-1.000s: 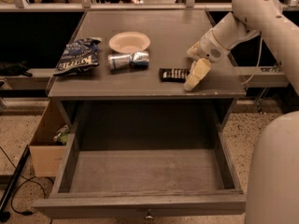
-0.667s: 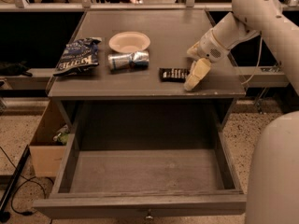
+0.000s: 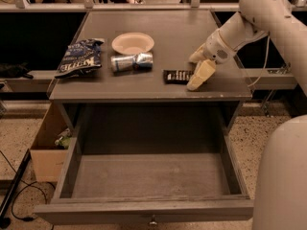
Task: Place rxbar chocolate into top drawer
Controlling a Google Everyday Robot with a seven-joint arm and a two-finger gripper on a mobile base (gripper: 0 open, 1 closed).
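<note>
The rxbar chocolate point(image 3: 175, 75), a dark flat bar with white lettering, lies on the grey table top point(image 3: 163, 23) near its front edge, right of centre. My gripper point(image 3: 192, 73) is at the bar's right end, low over the table. It is open, with one cream finger point(image 3: 201, 74) in front of the bar's end and the other behind it. The near finger hides the bar's right tip. The top drawer point(image 3: 144, 208) is pulled fully out below the table, with a small knob on its front. Nothing lies inside it.
A blue chip bag point(image 3: 79, 57) lies at the table's left. A silver-blue can point(image 3: 131, 62) lies on its side in front of a small paper bowl point(image 3: 133, 43). A tan cardboard box point(image 3: 47, 150) stands on the floor at the left. My white body fills the lower right.
</note>
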